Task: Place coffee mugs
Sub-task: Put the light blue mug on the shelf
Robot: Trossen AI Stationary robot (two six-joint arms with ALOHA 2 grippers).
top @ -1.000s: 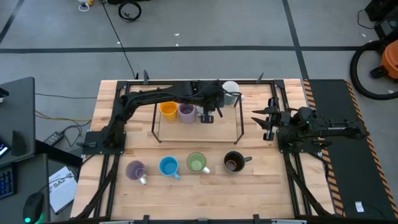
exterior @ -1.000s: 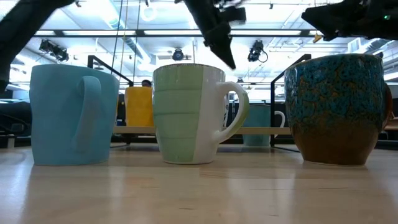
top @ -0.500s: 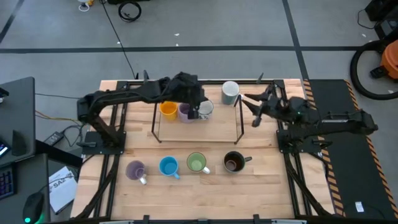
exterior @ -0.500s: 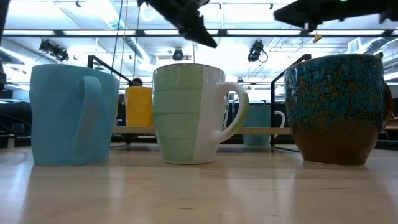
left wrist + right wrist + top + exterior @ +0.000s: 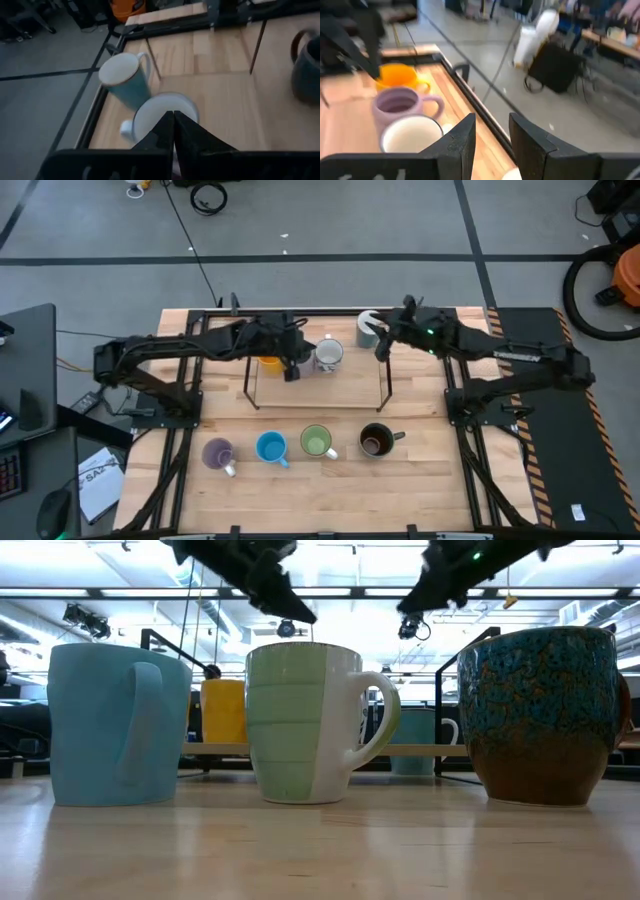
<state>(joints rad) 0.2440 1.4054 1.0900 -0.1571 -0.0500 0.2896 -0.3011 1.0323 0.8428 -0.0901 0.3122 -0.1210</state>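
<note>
My left tool (image 5: 292, 369) is pressed together at 12 o'clock over the purple mug (image 5: 268, 362). Right tool (image 5: 383, 348), spread, hangs by the pale white-teal mug (image 5: 369, 326) on the tabletop (image 5: 420, 470).

Both arms reach toward the upper middle of the high view. The left hand (image 5: 292, 370) is closed; the right hand (image 5: 382, 345) has its fingers parted.

Wooden table (image 5: 420, 480) carries eight mugs (image 5: 317, 442) and wire frame (image 5: 385, 385).
</note>
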